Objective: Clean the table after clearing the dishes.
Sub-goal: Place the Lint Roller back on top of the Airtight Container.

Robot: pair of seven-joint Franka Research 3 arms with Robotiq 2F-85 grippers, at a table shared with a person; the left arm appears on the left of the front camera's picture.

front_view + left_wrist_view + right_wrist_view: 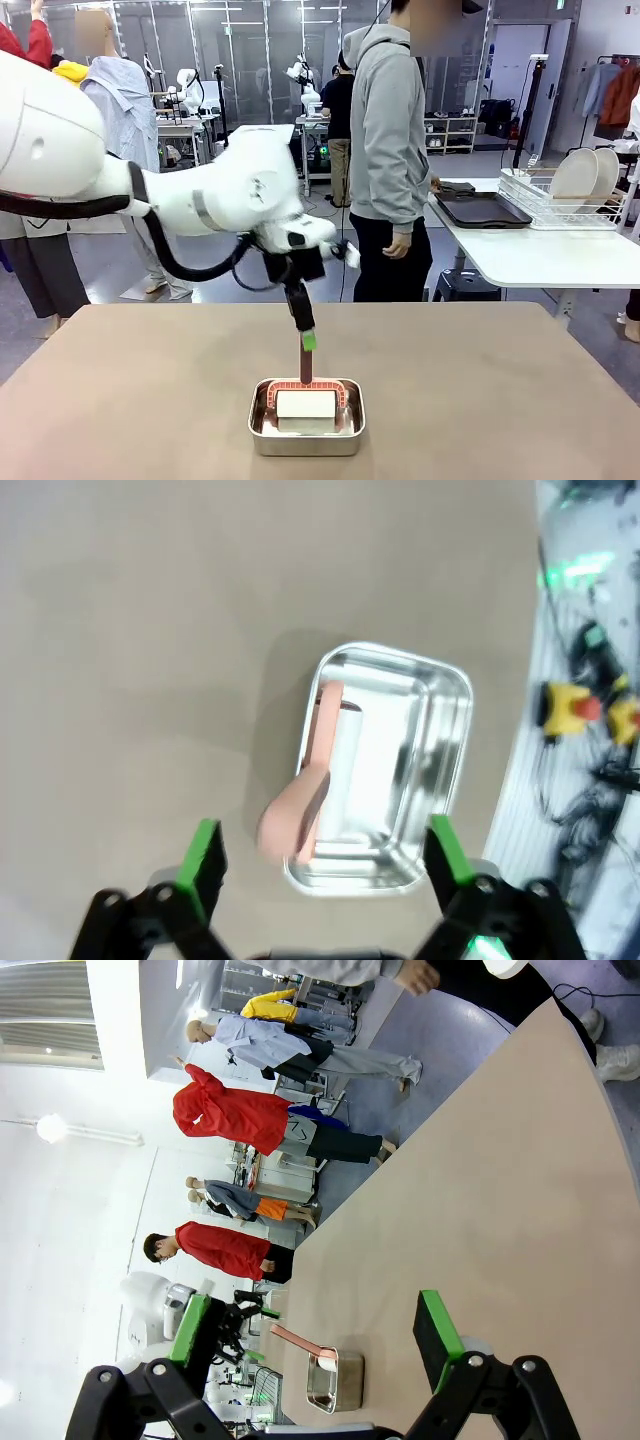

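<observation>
Table [120, 400] first: we see a wide matte brown-taupe top with rounded corners, bare across most of its surface, spreading the full width of the front view. Near its near edge, at the middle, sits a small steel pan [306, 417]. Inside we make out a white block [305, 404] and a pinkish-red tool whose handle [305, 362] stands up out of the pan. From the left wrist view the pan is shiny and rectangular, with the pink tool [305, 800] lying over its rim. Our left claw [322, 855] hangs above the pan, its green pads spread wide with nothing between them. On the right, our right claw [318, 1332] is likewise spread wide and holds nothing, looking sideways across the tabletop with the pan well beyond it.
</observation>
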